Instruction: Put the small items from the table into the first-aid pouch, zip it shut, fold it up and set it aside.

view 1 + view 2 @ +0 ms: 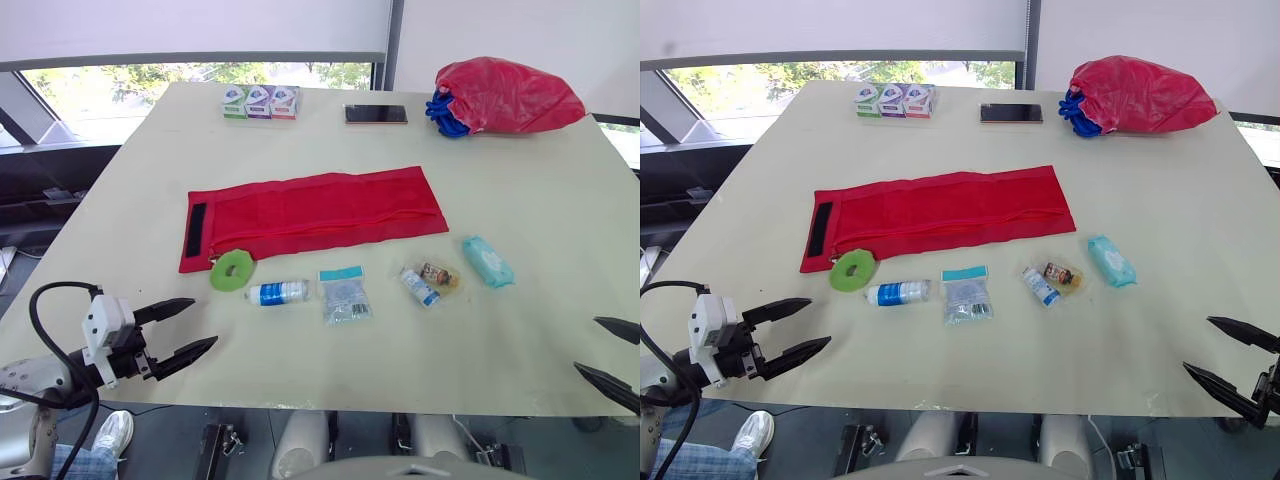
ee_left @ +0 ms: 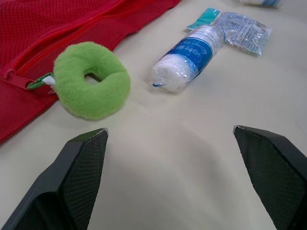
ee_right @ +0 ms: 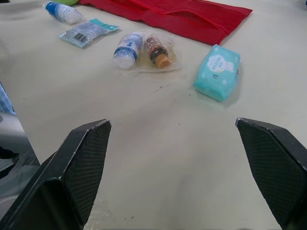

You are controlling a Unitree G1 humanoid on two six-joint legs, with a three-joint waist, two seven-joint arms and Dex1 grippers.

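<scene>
The red first-aid pouch [image 1: 312, 213] lies unfolded flat across the table's middle, a green fuzzy ring [image 1: 233, 270] clipped at its zipper end. In a row before it lie a white-and-blue roll [image 1: 278, 292], a clear packet with a teal header [image 1: 345, 296], a clear bag with two small bottles [image 1: 428, 281] and a teal wipes pack [image 1: 487, 261]. My left gripper [image 1: 182, 331] hovers open at the table's near left edge, short of the ring [image 2: 92, 79] and roll [image 2: 188, 57]. My right gripper [image 1: 1228, 361] is open at the near right edge, facing the wipes pack [image 3: 218, 72].
At the far edge stand three small boxes [image 1: 259, 102], a phone [image 1: 376, 114] and a red plastic bag over blue cord [image 1: 506, 96]. Bare tabletop [image 1: 520, 340] runs between the items and the near edge.
</scene>
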